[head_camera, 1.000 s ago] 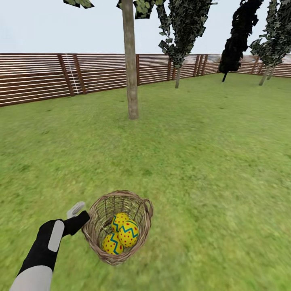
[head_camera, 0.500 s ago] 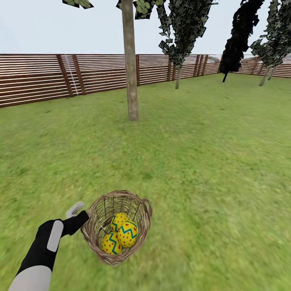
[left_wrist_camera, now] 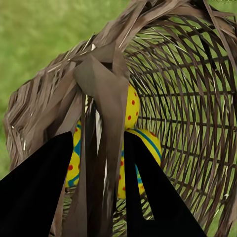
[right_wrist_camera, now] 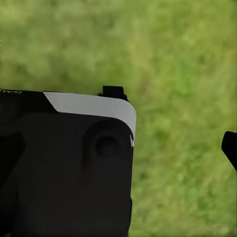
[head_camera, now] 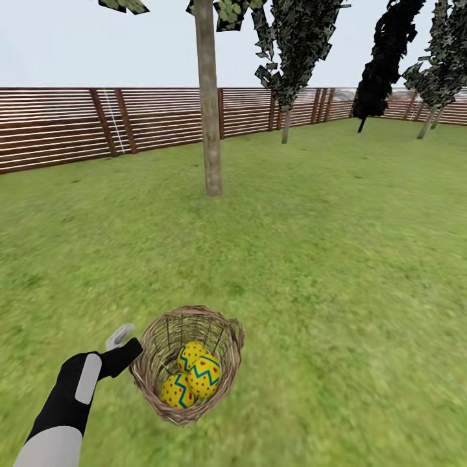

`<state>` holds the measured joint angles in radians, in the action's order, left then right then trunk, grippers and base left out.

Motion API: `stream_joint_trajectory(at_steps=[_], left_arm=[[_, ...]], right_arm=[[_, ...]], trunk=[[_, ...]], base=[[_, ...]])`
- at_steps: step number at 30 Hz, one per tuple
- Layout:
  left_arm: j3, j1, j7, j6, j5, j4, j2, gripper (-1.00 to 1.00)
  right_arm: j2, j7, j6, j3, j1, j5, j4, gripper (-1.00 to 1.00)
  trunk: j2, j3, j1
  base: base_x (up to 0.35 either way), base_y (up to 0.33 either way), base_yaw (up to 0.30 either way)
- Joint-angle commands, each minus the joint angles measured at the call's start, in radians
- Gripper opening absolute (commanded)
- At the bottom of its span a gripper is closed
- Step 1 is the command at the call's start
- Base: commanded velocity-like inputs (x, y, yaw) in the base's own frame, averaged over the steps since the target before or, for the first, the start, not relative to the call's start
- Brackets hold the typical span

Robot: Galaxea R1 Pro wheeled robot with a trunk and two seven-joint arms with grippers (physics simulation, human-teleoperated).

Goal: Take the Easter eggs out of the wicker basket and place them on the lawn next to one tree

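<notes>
wicker basket (head_camera: 188,363): brown open weave, tilted, lower left of head view | three Easter eggs (head_camera: 192,375): yellow, blue zigzags, red dots, inside basket | tree (head_camera: 209,110): grey-brown trunk, upper centre | lawn (head_camera: 337,259): green

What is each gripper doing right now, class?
Left gripper: closed on the basket handle.
Right gripper: empty.

Eggs (head_camera: 194,375) in basket (head_camera: 170,331), tree (head_camera: 211,130) well behind.
</notes>
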<state>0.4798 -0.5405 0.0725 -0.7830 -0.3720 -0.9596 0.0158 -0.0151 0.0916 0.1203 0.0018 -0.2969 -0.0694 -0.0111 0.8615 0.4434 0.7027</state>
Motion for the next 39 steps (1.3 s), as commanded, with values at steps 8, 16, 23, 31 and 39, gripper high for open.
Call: stream_joint_trajectory(at_steps=[8, 16, 23, 31, 39], left_arm=[[0.003, -0.001, 0.009, -0.005, -0.005, 0.001, -0.002, -1.0], [0.002, -0.001, 0.008, -0.005, -0.005, 0.001, -0.002, -1.0], [0.002, -0.001, 0.007, -0.005, -0.004, 0.004, -0.003, -1.0], [0.002, -0.001, 0.007, -0.005, -0.004, 0.002, -0.004, -1.0], [0.001, -0.001, 0.007, -0.005, -0.004, 0.002, -0.004, -1.0]], right_arm=[[0.0, 0.005, 0.002, 0.0, -0.001, -0.007, -0.001, 1.0], [0.0, 0.005, 0.002, 0.0, 0.0, -0.007, -0.001, 1.0], [0.0, 0.005, 0.002, 0.0, -0.001, -0.007, -0.001, 1.0], [-0.002, 0.007, 0.001, -0.002, 0.001, -0.006, -0.022, 1.0], [-0.001, 0.008, 0.001, -0.002, 0.001, -0.007, -0.029, 1.0]], trunk=[[-0.056, -0.024, -0.03], [-0.112, -0.049, -0.061], [-0.161, -0.071, -0.088], [-0.217, -0.096, -0.119], [-0.273, -0.121, -0.149]], base=[[0.172, 0.0, 0.0], [0.19, 0.0, 0.0], [0.213, 0.0, 0.0], [0.215, 0.0, 0.0], [0.215, 0.0, 0.0]])
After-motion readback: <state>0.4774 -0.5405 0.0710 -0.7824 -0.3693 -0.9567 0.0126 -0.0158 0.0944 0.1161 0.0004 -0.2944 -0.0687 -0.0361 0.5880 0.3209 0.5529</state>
